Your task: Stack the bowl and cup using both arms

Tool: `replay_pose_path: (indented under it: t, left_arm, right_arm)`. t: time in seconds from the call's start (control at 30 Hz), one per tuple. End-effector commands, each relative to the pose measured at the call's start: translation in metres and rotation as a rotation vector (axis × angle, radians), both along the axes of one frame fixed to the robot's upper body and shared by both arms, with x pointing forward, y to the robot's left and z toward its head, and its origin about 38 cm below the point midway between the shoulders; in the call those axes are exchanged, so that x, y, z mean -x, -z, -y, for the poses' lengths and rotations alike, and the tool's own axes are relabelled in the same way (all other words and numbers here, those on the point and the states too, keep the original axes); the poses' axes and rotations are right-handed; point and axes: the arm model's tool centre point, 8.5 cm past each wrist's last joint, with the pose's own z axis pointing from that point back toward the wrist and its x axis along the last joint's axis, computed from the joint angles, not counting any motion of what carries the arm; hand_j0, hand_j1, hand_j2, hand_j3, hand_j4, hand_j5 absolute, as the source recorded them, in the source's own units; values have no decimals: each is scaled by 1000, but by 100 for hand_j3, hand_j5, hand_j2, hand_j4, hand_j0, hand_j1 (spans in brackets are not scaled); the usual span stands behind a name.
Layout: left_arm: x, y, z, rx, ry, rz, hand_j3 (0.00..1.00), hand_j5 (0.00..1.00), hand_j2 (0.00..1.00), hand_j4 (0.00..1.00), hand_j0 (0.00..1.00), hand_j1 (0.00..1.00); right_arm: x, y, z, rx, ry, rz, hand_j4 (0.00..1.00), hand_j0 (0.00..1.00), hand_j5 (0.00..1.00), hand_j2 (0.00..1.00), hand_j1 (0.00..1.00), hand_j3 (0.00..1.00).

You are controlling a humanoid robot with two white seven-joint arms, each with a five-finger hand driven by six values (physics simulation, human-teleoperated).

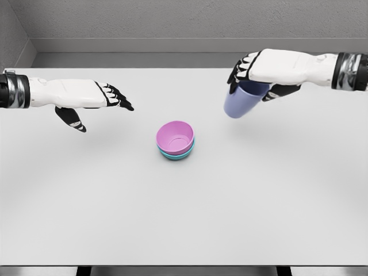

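Observation:
A pink bowl [175, 137] sits nested in a teal bowl [174, 153] near the middle of the white table [184, 218]. My right hand [253, 77] hovers up and to the right of the bowls, shut on a blue-violet cup [241, 100] that hangs tilted below the palm, clear of the table. My left hand [109, 100] floats to the left of the bowls, fingers stretched out and thumb hanging down, holding nothing.
Grey walls [172, 23] rise behind the table's far edge. The table's front edge runs along the bottom of the view, with dark legs just showing under it.

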Motion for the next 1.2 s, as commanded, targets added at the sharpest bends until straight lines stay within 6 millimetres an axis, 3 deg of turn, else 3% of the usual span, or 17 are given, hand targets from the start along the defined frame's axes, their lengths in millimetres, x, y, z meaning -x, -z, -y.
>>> replay_pose_path:
  t: [0.0, 0.4, 0.7, 0.97, 1.17]
  left_arm:
    - [0, -1, 0, 5, -3, -1, 100, 100, 100, 100, 100, 100]
    - [0, -1, 0, 5, -3, -1, 100, 100, 100, 100, 100, 100]
    - [0, -1, 0, 5, -3, -1, 100, 100, 100, 100, 100, 100]
    - [0, -1, 0, 5, -3, -1, 100, 100, 100, 100, 100, 100]
    - [0, -1, -1, 4, -5, -1, 100, 100, 100, 100, 100, 100]
  right_arm:
    - [0, -3, -7, -15, -13, 4, 60, 60, 60, 60, 60, 60]
    - [8, -14, -56, -55, -137, 39, 59, 59, 59, 59, 59, 59]
    - [15, -6, -102, -58, -240, 22, 59, 59, 59, 59, 59, 59]
    - [23, 0, -119, -48, -290, 13, 59, 59, 59, 59, 59, 59]
    - [24, 5, -119, -44, -291, 1, 59, 59, 59, 59, 59, 59]
